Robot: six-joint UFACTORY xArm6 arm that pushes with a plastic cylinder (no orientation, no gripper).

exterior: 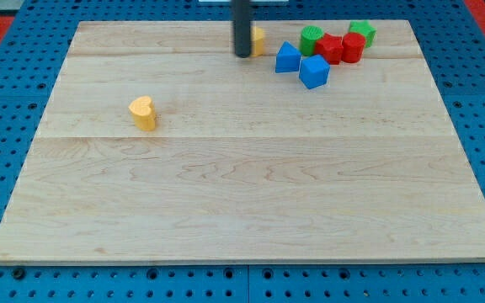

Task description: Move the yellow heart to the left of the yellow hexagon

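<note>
Yellow heart point(143, 112) well left of my tip point(242, 55), yellow hexagon point(258, 39)

The pale wooden board point(251, 185) shows smooth, matt grain. At nine o'clock, the yellow heart block point(143, 112) looks matt plastic. The dark rod point(242, 25) has a dull sheen.

Two blue blocks point(288, 58) point(314, 71); two red point(328, 47) point(353, 47); two green point(311, 37) point(362, 33); wooden board point(251, 194).
</note>
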